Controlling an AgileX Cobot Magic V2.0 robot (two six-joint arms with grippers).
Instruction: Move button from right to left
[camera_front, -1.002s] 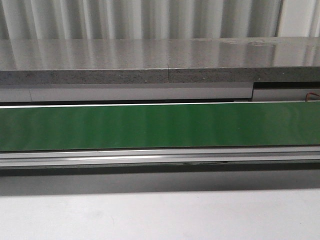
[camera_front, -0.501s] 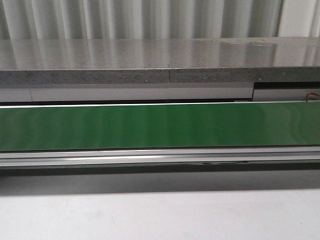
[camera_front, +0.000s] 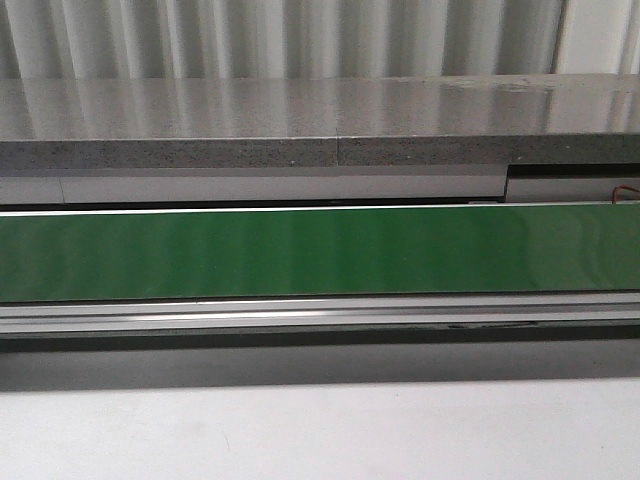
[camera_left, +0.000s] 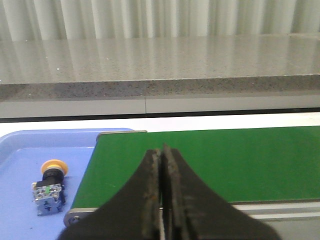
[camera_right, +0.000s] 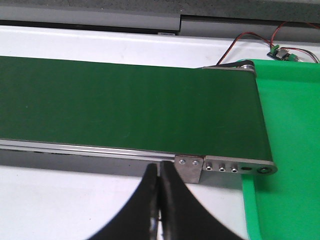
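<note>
The button (camera_left: 50, 185), with a yellow-orange cap, black collar and blue-grey block with green bits, stands upright in a blue tray (camera_left: 30, 150) at the left end of the green conveyor belt (camera_left: 210, 162). My left gripper (camera_left: 160, 155) is shut and empty, over the belt's near edge, to the right of the button. My right gripper (camera_right: 159, 172) is shut and empty, over the white table just in front of the belt's right end. Neither gripper nor the button shows in the front view.
The green belt (camera_front: 320, 250) runs across the front view, with a grey stone shelf (camera_front: 300, 125) behind it. A green tray (camera_right: 287, 150) sits at the belt's right end (camera_right: 225, 165), with red and black wires (camera_right: 250, 40) behind. White table (camera_front: 320, 430) lies in front.
</note>
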